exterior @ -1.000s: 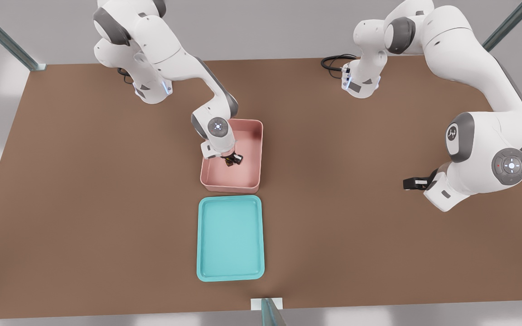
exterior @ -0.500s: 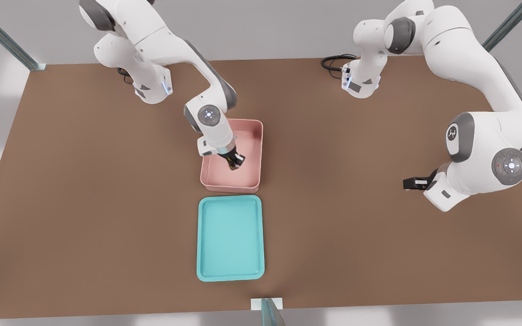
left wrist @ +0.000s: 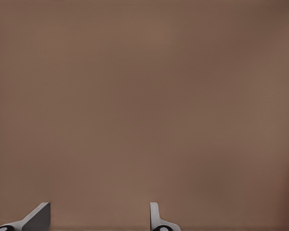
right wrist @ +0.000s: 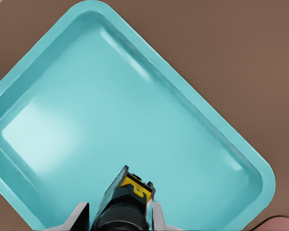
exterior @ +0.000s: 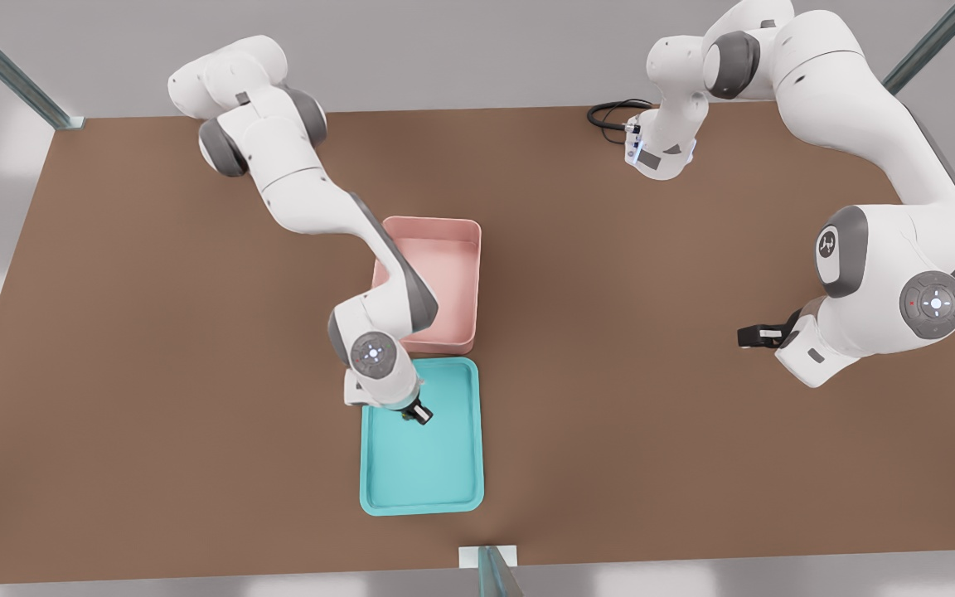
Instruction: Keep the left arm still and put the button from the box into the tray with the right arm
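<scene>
My gripper [exterior: 416, 412] hangs over the far left part of the turquoise tray [exterior: 453, 464] in the front view, shut on the button. The button [right wrist: 127, 197], a dark stubby cylinder with yellow at its tip, shows between the fingers [right wrist: 155, 215] in the right wrist view, above the tray floor [right wrist: 135, 120]. The pink box [exterior: 444, 274] stands just beyond the tray, and my forearm crosses its left wall. No button shows inside the box.
The brown table [exterior: 154, 373] spreads wide on both sides of the two containers. The parked arm [exterior: 884, 274] stands at the front view's right, its gripper [exterior: 759, 334] high over the table. A black cable [exterior: 610, 112] lies at the far edge.
My gripper has risen out of the pink box with the button and travelled toward the camera. It now hovers over the tray. The parked arm has not moved.
</scene>
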